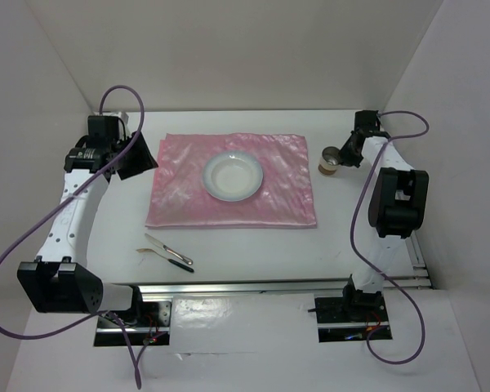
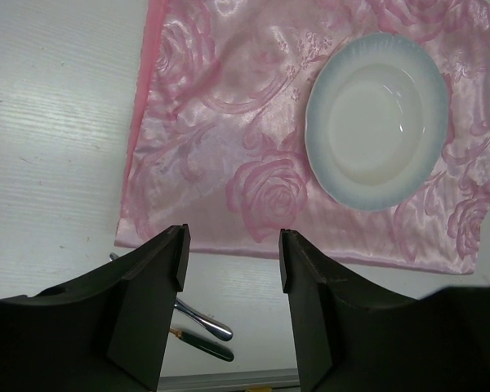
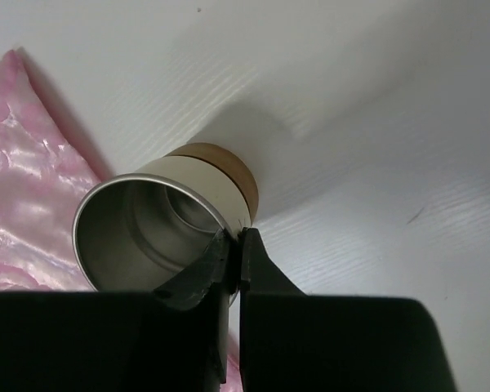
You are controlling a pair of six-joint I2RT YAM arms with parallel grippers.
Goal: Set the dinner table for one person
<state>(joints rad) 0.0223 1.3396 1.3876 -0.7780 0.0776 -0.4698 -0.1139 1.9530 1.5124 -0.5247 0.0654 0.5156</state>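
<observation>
- The dinner table [image 1: 253,253] is the big white flat surface that fills the top view. White walls [image 1: 229,49] stand on three sides of it, and a metal rail [image 1: 253,287] runs along its front edge, where the two arms are fixed.
- A pink cloth [image 1: 188,196] with a shiny rose pattern lies flat on the middle of the table.
- A white plate [image 1: 233,175] with a deep centre sits on the cloth, a little towards its far edge.
- The left gripper [image 2: 233,245] hovers over the left part of the table, near the left edge of the cloth. Its two dark fingers [image 2: 159,286] stand apart and there is nothing between them.
- The right gripper [image 3: 235,237] is at the right side of the table, just beside the right edge of the cloth.
- It grasps a cup [image 3: 167,220], cream outside, metal inside, with a brown band at the base. The fingers [image 3: 257,261] are pressed together on the rim, one inside the wall and one outside.
- The cup appears tilted in the right wrist view. I cannot tell if its base touches the table.
- Two pieces of cutlery [image 1: 167,253] lie close together on the bare table in front of the near left corner of the cloth. One is shiny metal and one has a dark handle.
</observation>
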